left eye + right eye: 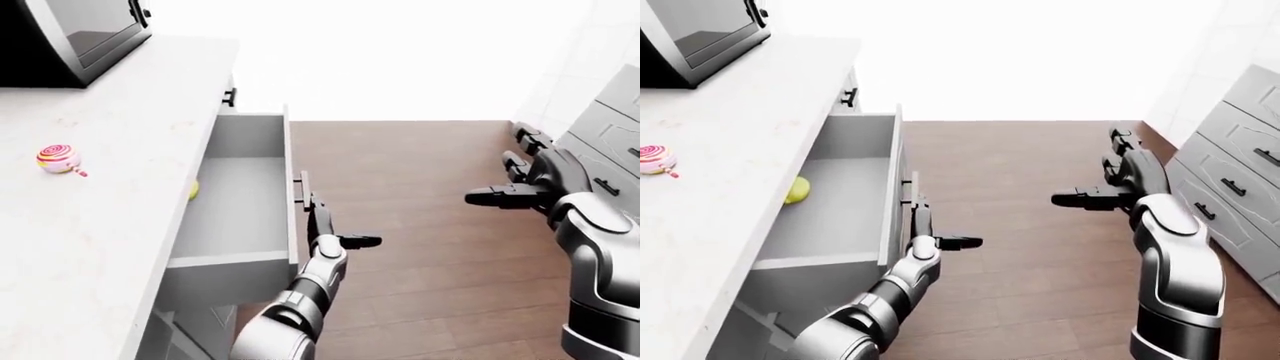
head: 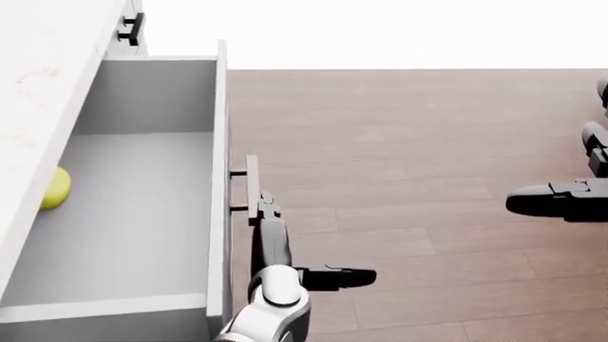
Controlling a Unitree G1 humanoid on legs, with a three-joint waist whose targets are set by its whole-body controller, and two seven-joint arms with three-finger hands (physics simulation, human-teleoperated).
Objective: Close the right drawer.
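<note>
The drawer (image 2: 142, 214) stands pulled well out from under the right edge of the surface (image 1: 90, 225), its grey box open to view. I judge it rigid, light in itself and running on slides, so it should yield to a steady push rather than need a grip. A small yellow ball (image 2: 55, 187) lies inside against the inner side, partly under the surface's edge; it looks free to roll when the box moves, though it adds little weight.

The best place to bear on is the front panel (image 2: 220, 178) beside the bar handle (image 2: 253, 191), near mid-height, so the box does not rack on its slides.

My left hand (image 2: 276, 246) is open: two fingers (image 2: 268, 214) extend straight, their tips at or just beside the lower end of the handle; I cannot tell whether they touch. The thumb juts out over the wooden floor (image 2: 428, 142). It holds nothing.

My right hand (image 1: 530, 184) hangs well apart, over the floor near a grey dresser (image 1: 1240, 142), fingers spread and empty.
</note>
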